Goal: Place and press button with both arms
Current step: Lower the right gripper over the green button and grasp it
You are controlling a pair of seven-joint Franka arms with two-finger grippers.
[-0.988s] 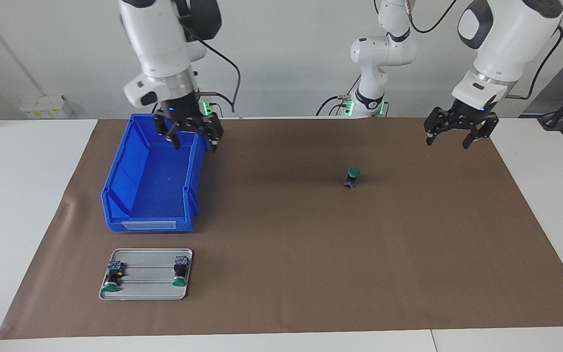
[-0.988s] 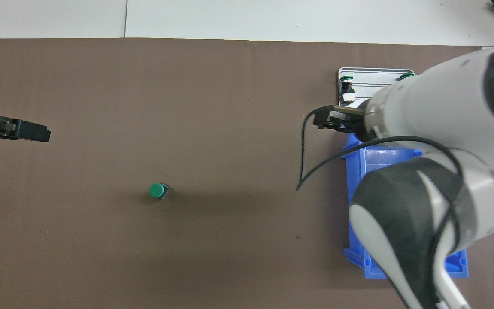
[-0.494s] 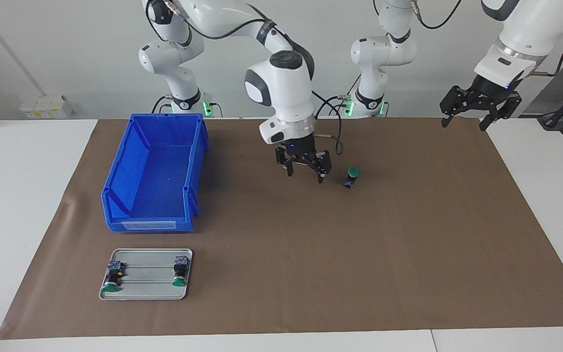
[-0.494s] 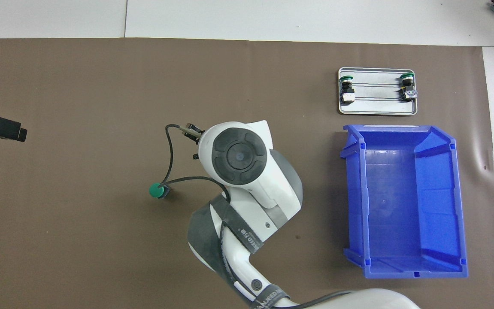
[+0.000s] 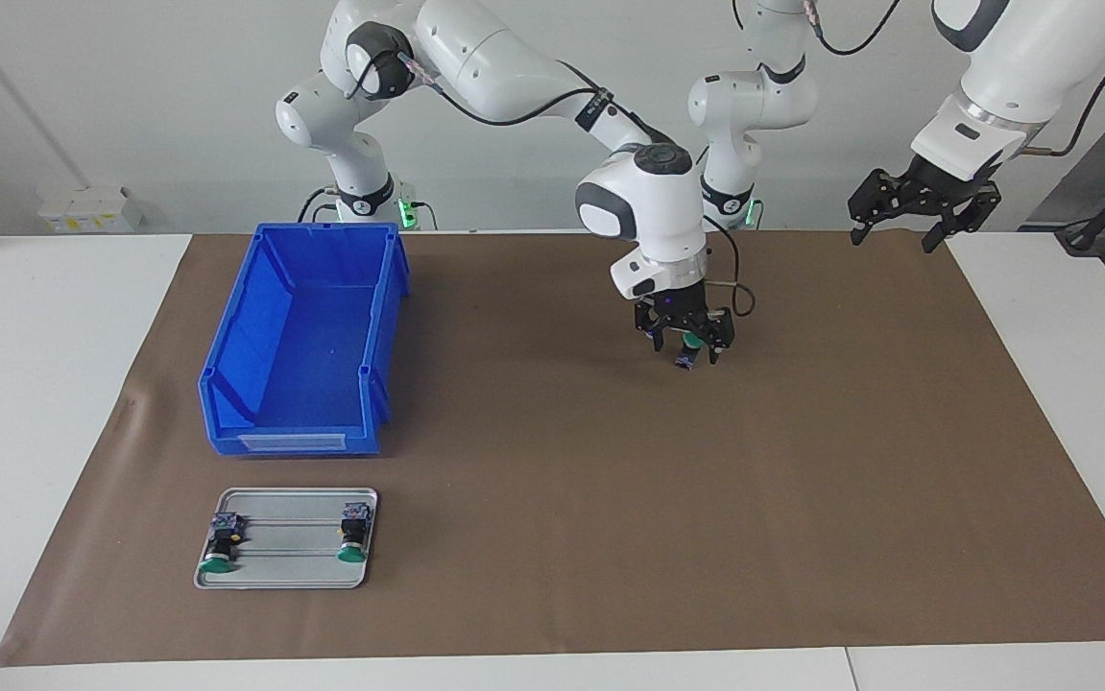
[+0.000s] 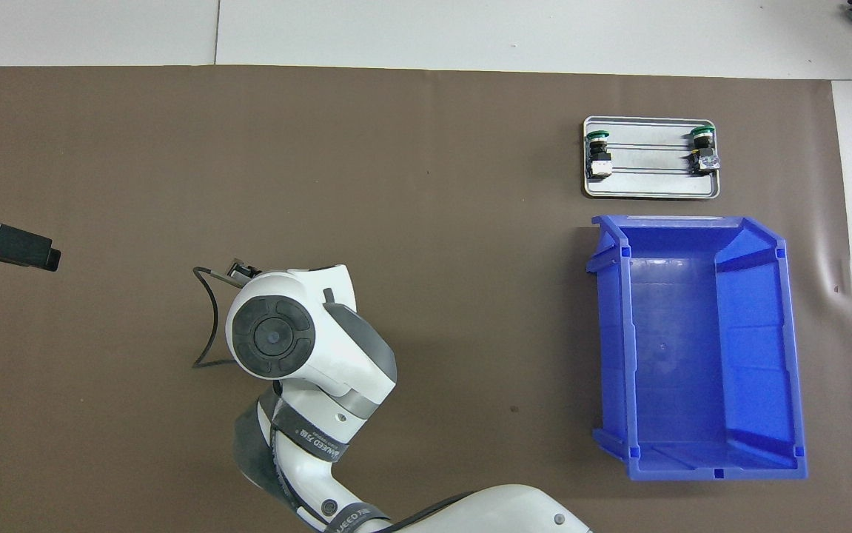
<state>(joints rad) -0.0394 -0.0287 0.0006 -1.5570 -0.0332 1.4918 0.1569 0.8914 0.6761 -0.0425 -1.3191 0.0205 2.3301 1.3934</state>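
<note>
My right gripper (image 5: 685, 348) is down over the button (image 5: 695, 343) mid-mat, jaws wide and still above it, nothing gripped, set for a grasp. My left gripper (image 5: 898, 223) waits, open and empty, above its end.

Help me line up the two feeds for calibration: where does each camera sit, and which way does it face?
Facing view: high across the table, looking at both robots; shows both arms in part, the right pincer above the button, the left pincer raised.
Overhead view: above the robots' end, looking steeply down; shows the right arm covering the button and the left pincer.
Shared: blue bin, metal tray, two buttons on it.
</note>
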